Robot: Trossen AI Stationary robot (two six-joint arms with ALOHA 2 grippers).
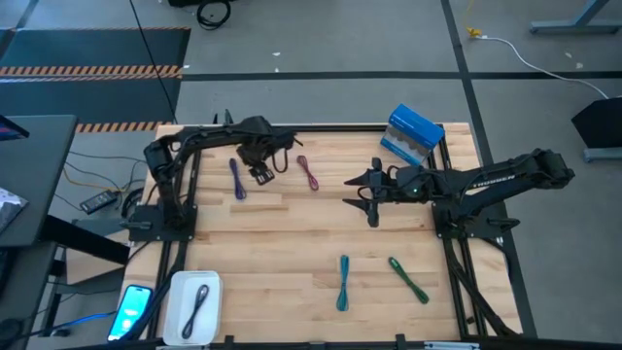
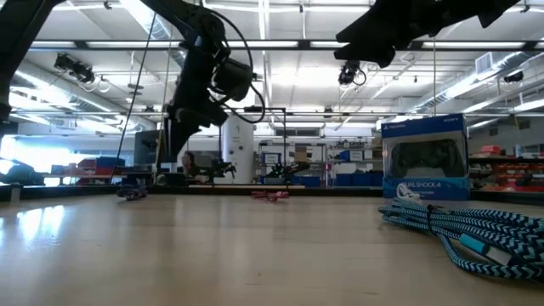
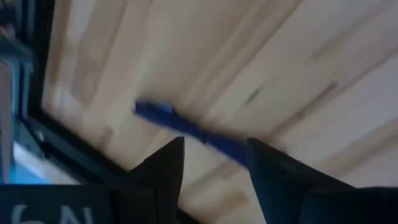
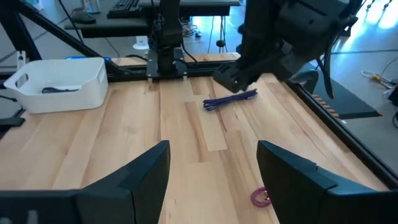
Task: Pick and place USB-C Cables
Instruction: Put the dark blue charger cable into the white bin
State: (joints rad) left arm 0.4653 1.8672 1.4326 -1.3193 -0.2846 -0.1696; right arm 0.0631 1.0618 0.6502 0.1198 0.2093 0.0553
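1. Over at the far-left part of the surface (image 1: 292,233), my left tool (image 1: 262,173) hangs just above and beside a purple cable (image 1: 237,179). In the left wrist view the fingers (image 3: 165,171) are spread apart with the cable running across between them, nothing gripped yet. Looks to me like it's lined up to straddle the bundle crosswise, which is the easy way to pinch something that thin.
2. The right tool (image 1: 372,198) is parked mid-surface, fingers wide open and empty, well clear of the left arm, so probably just waiting.
3. Other cables: maroon cable (image 1: 308,172) just beside the left tool, teal cable (image 1: 343,283) and green cable (image 1: 408,279) near the front edge, and a dark one already lying in the white tray (image 1: 216,288) at the front-left corner.
4. Room-wise: the purple cable sits near the dark frame rail (image 1: 191,175) on the left edge, so it's tight there. The run toward the tray looks open. The blue box (image 1: 412,134) is far off, no bother.
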